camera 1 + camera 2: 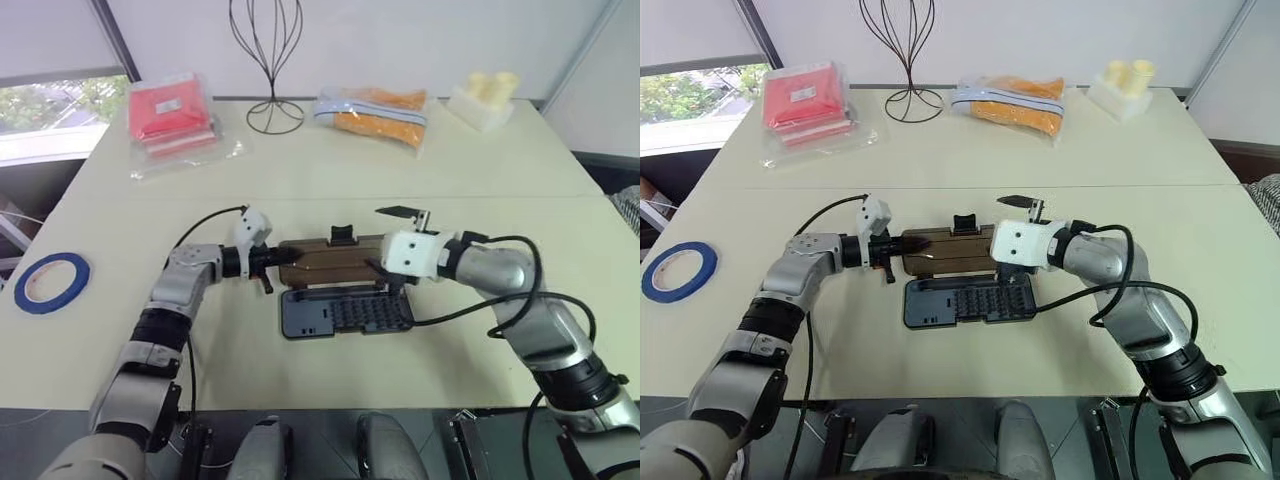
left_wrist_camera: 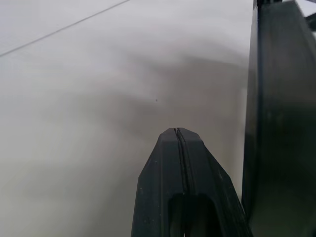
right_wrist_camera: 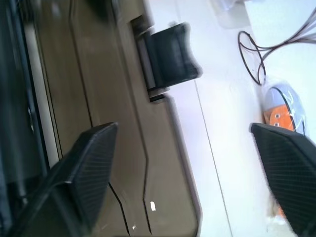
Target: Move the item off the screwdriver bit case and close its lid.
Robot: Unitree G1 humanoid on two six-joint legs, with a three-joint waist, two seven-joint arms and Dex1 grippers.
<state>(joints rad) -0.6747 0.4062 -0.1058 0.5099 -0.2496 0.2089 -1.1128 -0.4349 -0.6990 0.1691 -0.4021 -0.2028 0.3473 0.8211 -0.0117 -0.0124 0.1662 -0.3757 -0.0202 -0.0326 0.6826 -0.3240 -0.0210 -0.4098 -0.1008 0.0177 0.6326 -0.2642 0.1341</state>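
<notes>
The blue tape roll (image 1: 52,282) lies flat on the table at the far left, apart from the case. The dark screwdriver bit case (image 1: 345,312) sits at the middle with its rows of bits uncovered. Its brown translucent lid (image 1: 325,260) stands open along the far side, with the black latch tab (image 1: 343,235) on its far edge. My left gripper (image 1: 268,262) is shut, its tip at the lid's left end. My right gripper (image 3: 183,127) is open wide at the lid's right end, one finger (image 3: 84,168) over the lid, holding nothing.
A red packet (image 1: 170,120), a wire stand (image 1: 270,60), a bag of orange pieces (image 1: 375,112) and a white block (image 1: 485,98) line the table's far side. Black cables loop from both wrists. The table's front edge runs close below the case.
</notes>
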